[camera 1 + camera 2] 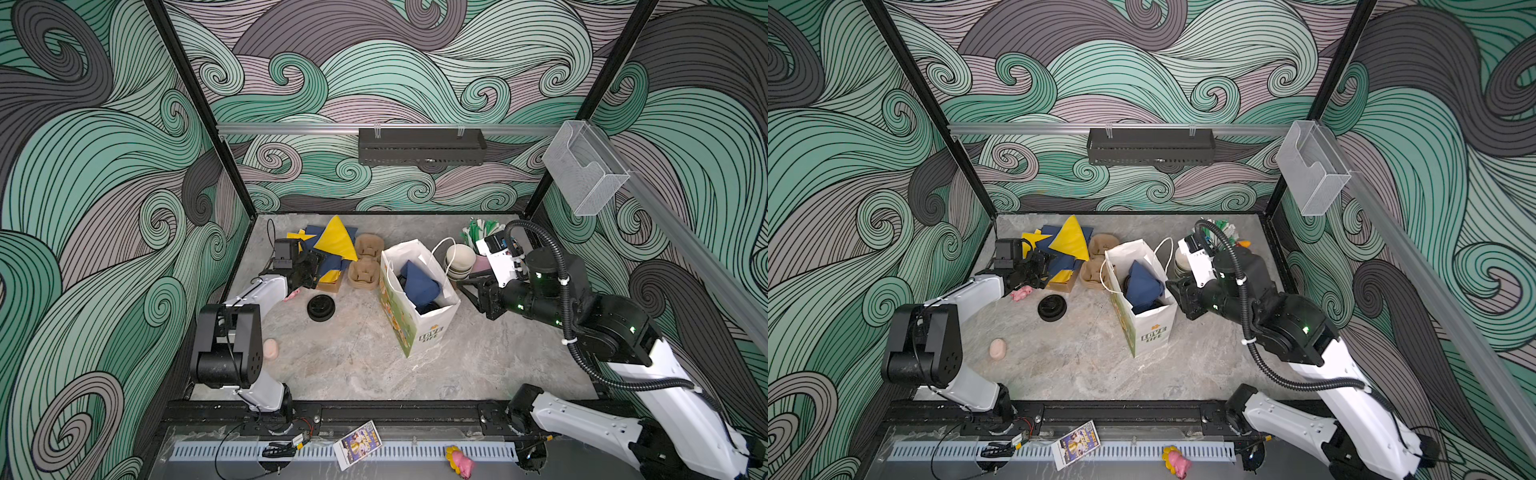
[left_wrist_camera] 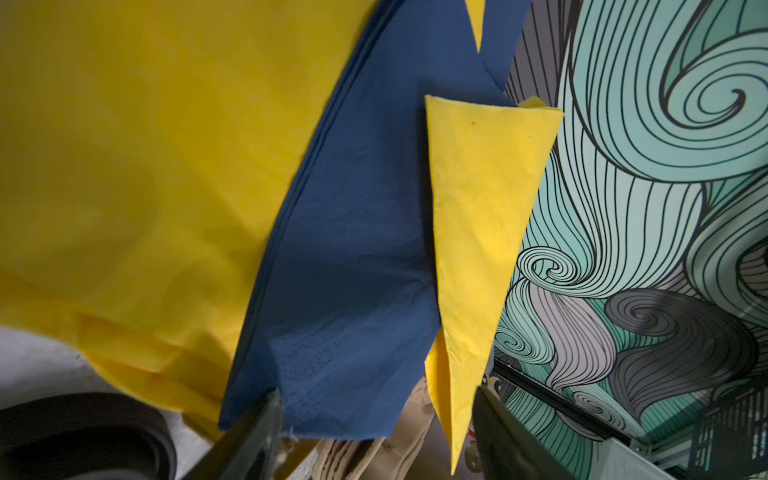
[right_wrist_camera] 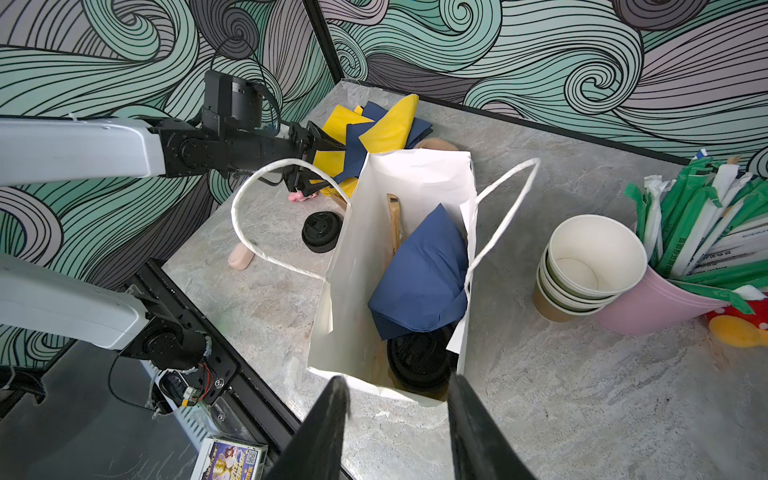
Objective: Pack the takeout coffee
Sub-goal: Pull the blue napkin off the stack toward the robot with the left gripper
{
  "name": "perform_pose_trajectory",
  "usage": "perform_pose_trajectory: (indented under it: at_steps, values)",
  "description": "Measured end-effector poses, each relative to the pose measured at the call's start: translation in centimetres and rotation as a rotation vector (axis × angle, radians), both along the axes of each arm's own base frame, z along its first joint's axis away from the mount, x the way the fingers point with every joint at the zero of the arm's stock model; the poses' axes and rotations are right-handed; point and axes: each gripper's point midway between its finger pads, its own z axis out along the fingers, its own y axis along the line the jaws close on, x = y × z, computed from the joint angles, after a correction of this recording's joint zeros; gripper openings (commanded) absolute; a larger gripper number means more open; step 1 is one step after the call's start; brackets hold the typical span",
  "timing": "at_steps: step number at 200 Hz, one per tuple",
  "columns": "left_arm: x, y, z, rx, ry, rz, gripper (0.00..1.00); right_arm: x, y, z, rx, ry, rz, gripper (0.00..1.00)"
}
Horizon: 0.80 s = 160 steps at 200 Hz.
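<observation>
In both top views the white paper bag [image 1: 432, 332] stands upright just right of centre, a blue napkin [image 1: 419, 284] bulging from its mouth. The right hand [image 1: 467, 291] hangs at the bag's right rim, empty. Behind it, toward the upper right of the tabletop [image 1: 353, 365], stands a nested stack of paper cups [image 1: 459, 259]. The black sip lids [image 1: 321, 308] sit stacked left of centre. The left hand [image 1: 311, 268] is at the napkin pile [image 1: 337, 240] in the upper left, beside the moulded pulp carriers [image 1: 365, 259].

Left wrist view: the fingers stand wide and grip nothing. A blue sheet's corner and a yellow folded point lie between them. The paper is thin, soft, faintly embossed and layered, so a pinch here could well lift several sheets or drag the pile.

Right wrist view: the fingers stand moderately apart, just short of the bag's near rim. Inside, a round black lid [image 3: 419, 361] shows at the bottom under the crumpled napkin, beside a flat wooden stirrer [image 3: 392, 220]. Whether a cup sits beneath it is hidden. The bag looks light and crisply creased, with twisted-paper loop handles [image 3: 249, 241]. A nudge might tip it, or a finger might snag a loop.
</observation>
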Motion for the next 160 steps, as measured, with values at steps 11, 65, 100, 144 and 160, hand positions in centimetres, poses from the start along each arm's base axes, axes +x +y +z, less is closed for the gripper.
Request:
perform_pose_trajectory:
  at_steps: [11, 65, 100, 144, 160]
  values:
    - [0.2, 0.0, -0.3, -0.020, 0.003, 0.018, 0.76, 0.0, 0.0, 0.0, 0.001, 0.000, 0.000, 0.42]
    - [-0.4, 0.4, 0.1, -0.060, 0.003, 0.091, 0.78, -0.1, -0.1, -0.1, -0.003, 0.005, -0.001, 0.42]
    - [-1.9, 0.7, 3.0, -0.067, -0.056, 0.131, 0.79, -0.1, -0.1, -0.1, -0.002, 0.005, 0.000, 0.42]
    - [-1.8, -0.6, 3.2, -0.103, -0.056, 0.136, 0.80, -0.1, 0.0, -0.2, -0.003, 0.008, 0.003, 0.42]
    - [-1.6, -1.1, 2.0, -0.115, -0.027, 0.140, 0.80, -0.1, 0.0, -0.1, -0.002, 0.007, 0.003, 0.42]
